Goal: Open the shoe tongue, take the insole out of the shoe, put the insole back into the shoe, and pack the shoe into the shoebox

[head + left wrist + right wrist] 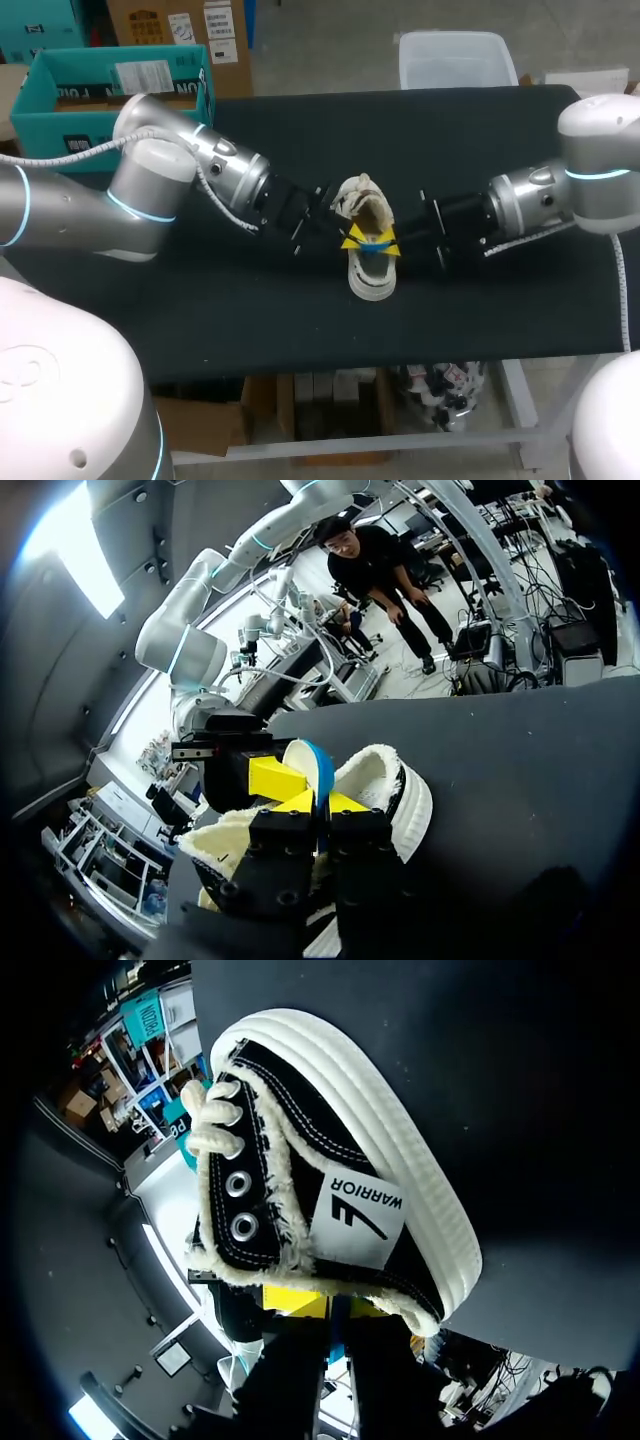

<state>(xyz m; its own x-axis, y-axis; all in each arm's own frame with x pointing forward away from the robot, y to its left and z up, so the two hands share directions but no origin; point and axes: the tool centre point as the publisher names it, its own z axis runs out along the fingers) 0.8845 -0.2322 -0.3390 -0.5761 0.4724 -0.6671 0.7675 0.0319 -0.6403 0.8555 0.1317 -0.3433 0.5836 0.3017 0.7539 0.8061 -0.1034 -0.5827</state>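
Black table [200, 300], shoe [372, 280] at its middle, mouth up. Left hand [351, 240] in at the mouth from one side, right hand [388, 247] from the other, tips close together. Both clenched on the blue-edged insole [316, 765], standing up out of the shoe between them.

Black fleece-lined shoe [371, 268] mid-surface [500, 300], insole [305, 760] partly out
The shoe has black canvas, a white rubber sole and cream fleece lining, toe toward the far edge. The white, blue-edged insole stands up out of its opening.
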